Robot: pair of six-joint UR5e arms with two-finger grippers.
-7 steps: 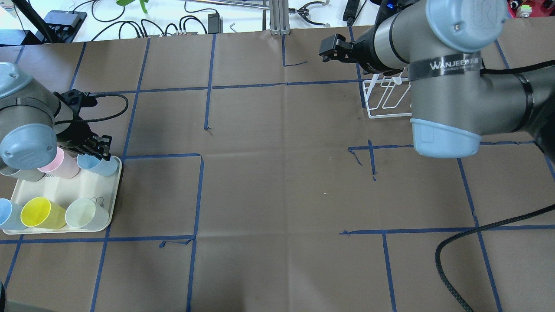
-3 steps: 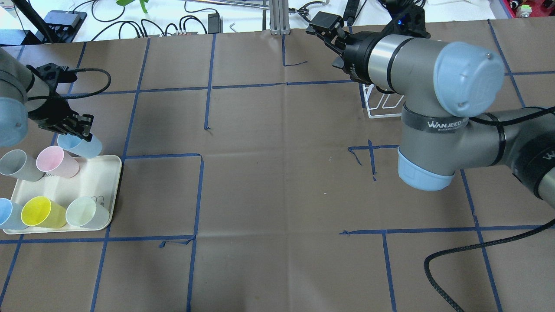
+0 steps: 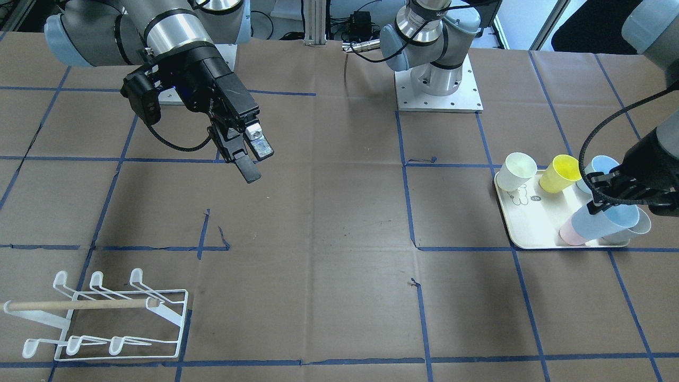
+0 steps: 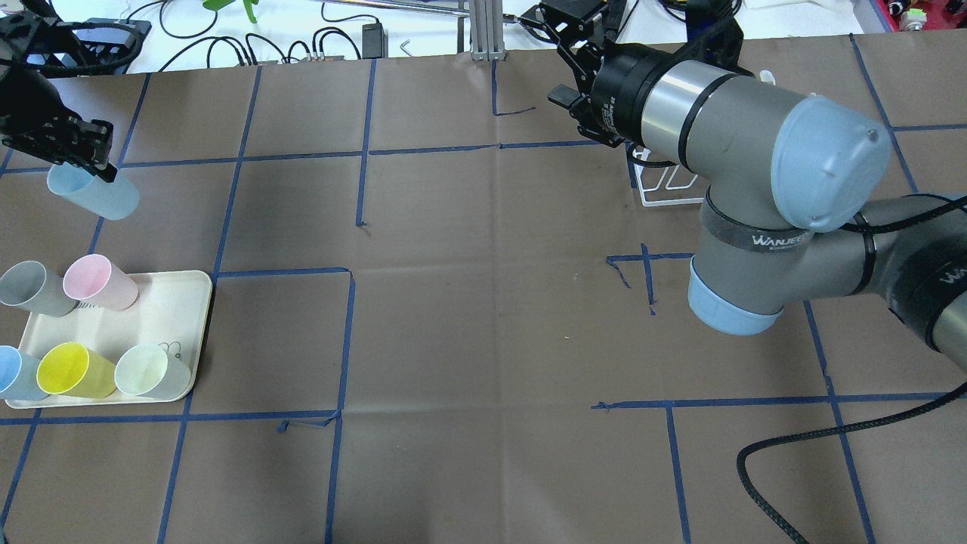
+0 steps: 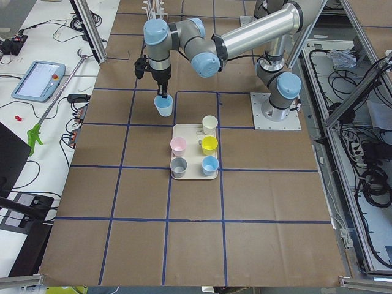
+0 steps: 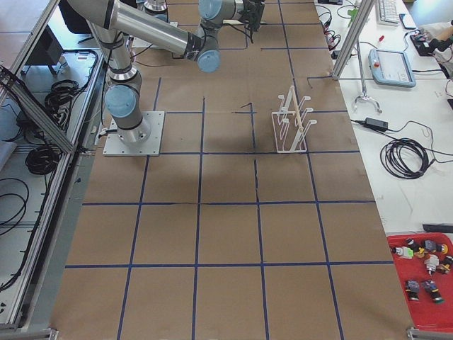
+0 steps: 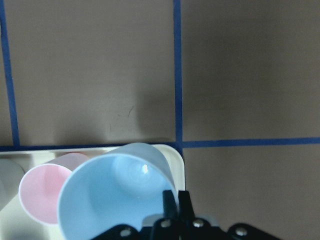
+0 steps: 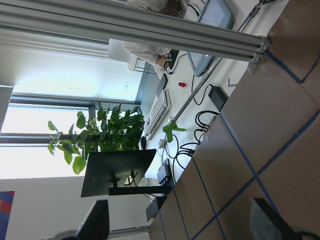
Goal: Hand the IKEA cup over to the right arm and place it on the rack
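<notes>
My left gripper (image 4: 94,159) is shut on the rim of a light blue cup (image 4: 97,195) and holds it upright in the air, beyond the far edge of the cream tray (image 4: 177,317). The left wrist view shows the cup (image 7: 112,197) from above with one finger inside the rim. My right gripper (image 3: 254,158) is open and empty, raised over the table's middle-right. Its fingertips (image 8: 97,220) stand wide apart in the right wrist view. The white wire rack (image 3: 106,318) with its wooden dowel stands at the far right, partly hidden by the right arm in the overhead view (image 4: 665,185).
The tray holds a grey cup (image 4: 30,287), a pink cup (image 4: 94,281), a second blue cup (image 4: 13,374), a yellow cup (image 4: 72,370) and a pale green cup (image 4: 147,372). A black cable (image 4: 786,446) lies at the near right. Blue tape lines cross the brown table cover.
My left gripper has lifted the blue cup off the tray and carried it up and toward the far side. My right arm has swung, turning its gripper toward the far edge.
</notes>
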